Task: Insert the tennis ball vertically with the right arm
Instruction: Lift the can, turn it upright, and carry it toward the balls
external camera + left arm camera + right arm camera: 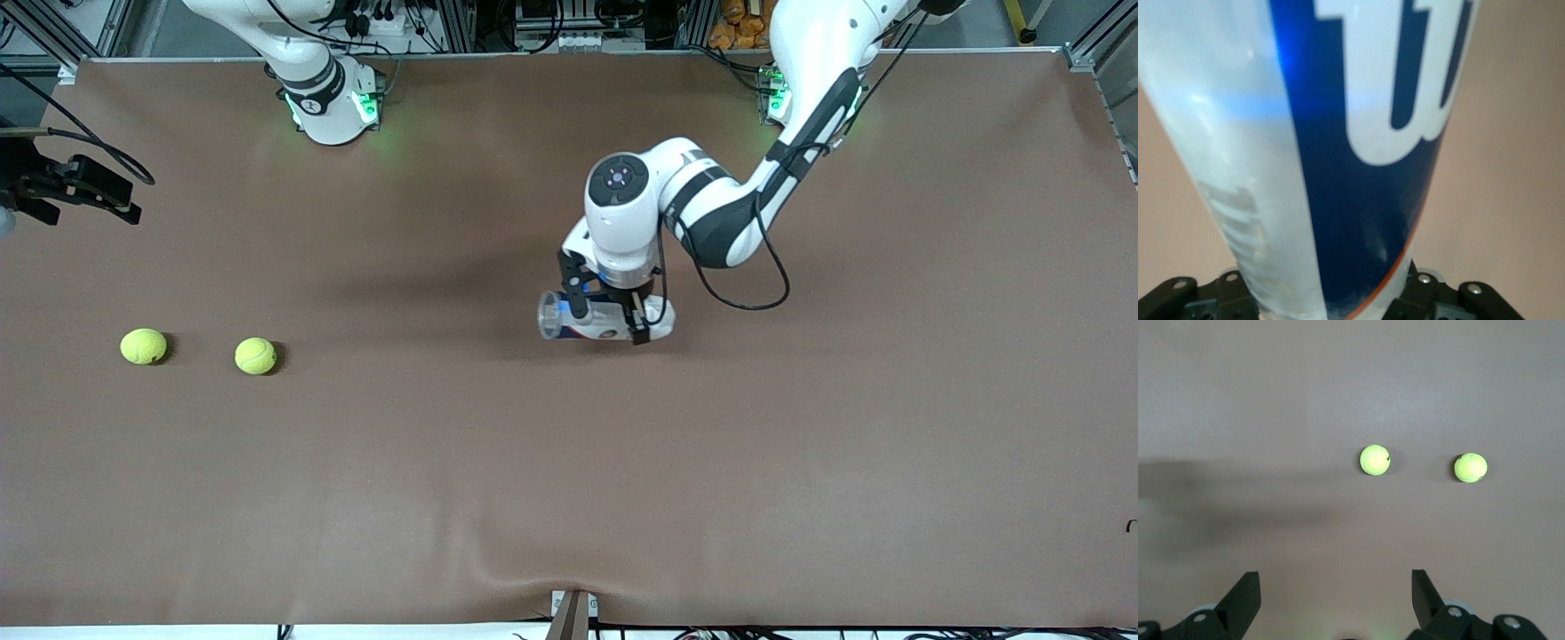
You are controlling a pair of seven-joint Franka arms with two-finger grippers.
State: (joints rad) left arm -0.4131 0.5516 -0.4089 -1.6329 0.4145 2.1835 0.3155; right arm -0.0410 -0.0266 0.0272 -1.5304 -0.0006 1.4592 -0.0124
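**Ball can held at mid-table, both tennis balls lying loose**

At the middle of the table (800, 498), my left gripper (606, 313) is clamped around a clear ball can (569, 317) held on its side. In the front view the wrist covers much of the can, which hangs well above the cloth. The left wrist view is filled by its blue and white label, blurred, so only part of the lettering reads.

The right arm (307, 67) is cut off by the frame; its gripper (76, 191) waits at the right arm's end of the table, fingers (1245, 597) spread wide on nothing.

Two yellow-green tennis balls lie side by side near that end, nearer the front camera than the can: one ball (143, 346) closer to the table's edge, the other ball (255, 356) toward the middle.
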